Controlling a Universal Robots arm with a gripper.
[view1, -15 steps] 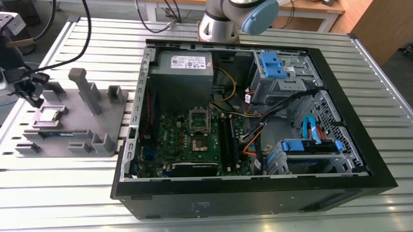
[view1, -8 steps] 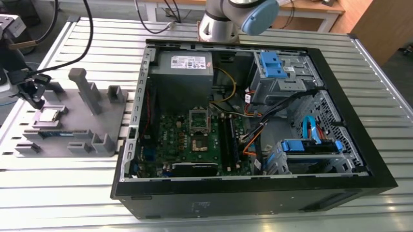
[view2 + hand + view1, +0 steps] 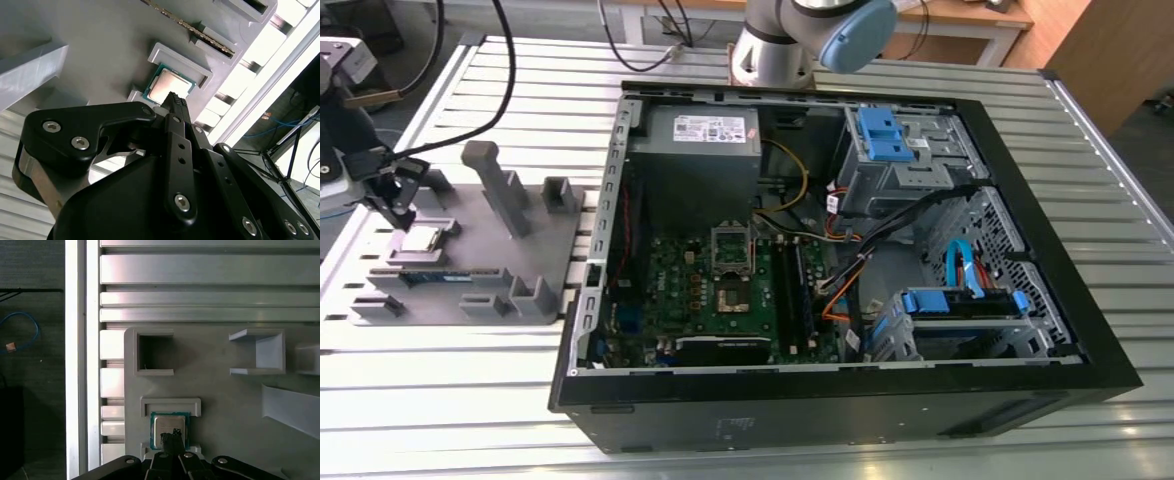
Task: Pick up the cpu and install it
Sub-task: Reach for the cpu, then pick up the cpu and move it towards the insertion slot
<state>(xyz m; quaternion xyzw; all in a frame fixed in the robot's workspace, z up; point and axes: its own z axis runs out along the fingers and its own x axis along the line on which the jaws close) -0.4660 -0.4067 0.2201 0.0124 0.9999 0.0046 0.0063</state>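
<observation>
The end effector (image 3: 172, 435), pressed together, hovers over the cpu (image 3: 162, 426) in its grey parts holder (image 3: 480, 255) pocket at the exterior view's left — a clean pick probably needs it spread squarely across the chip's edges.

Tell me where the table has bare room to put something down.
Bare slats between the fixture, the case and the near edge. Crowded: the fixture near the cpu, where the gripper hovers, and inside the case.

Arm (image 3: 771, 55): silver-grey tubular segments with rounded joints.
Joint cap (image 3: 854, 28): light blue, round.
Gripper (image 3: 176, 100): matte black angular plates, linked, narrowing to slim fingers (image 3: 177, 107).
Screws (image 3: 181, 201): silver hex-socket heads dotted along the black links.
Gripper base (image 3: 30, 175): bare brushed-metal edge beneath the black cover.
</observation>
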